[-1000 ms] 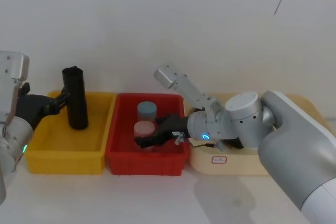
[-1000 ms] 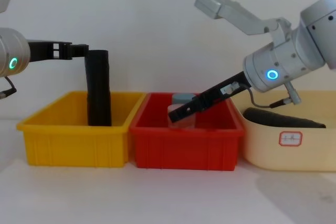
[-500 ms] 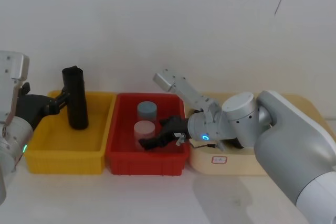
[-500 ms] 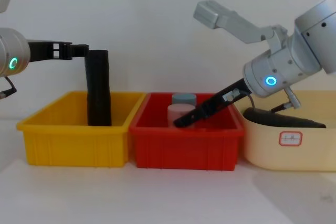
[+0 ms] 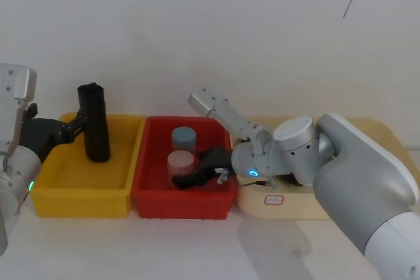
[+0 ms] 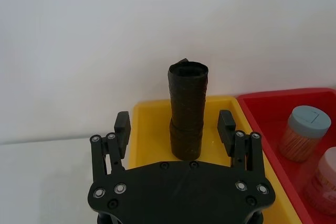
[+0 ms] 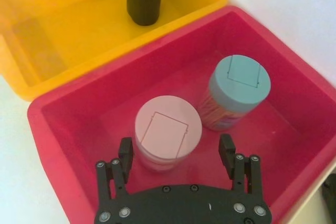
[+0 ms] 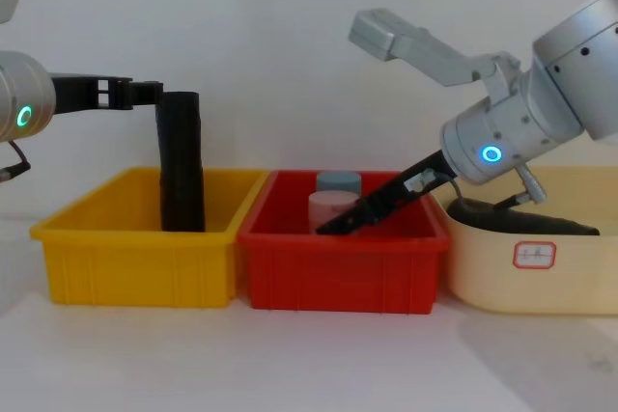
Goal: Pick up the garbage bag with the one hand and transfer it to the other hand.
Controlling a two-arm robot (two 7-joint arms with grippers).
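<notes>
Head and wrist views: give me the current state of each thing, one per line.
garbage bag: upright in the yellow bin, between open fingers.
left gripper: open, straddling the roll.
right gripper: open, low in the red bin.
pink-lidded jar: upright, lid on.
blue-lidded jar: upright, lid on.

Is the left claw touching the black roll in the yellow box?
Apart. In the left wrist view the left claw is open, and bare gaps show between each fingertip and the black roll standing in the yellow box.
</notes>
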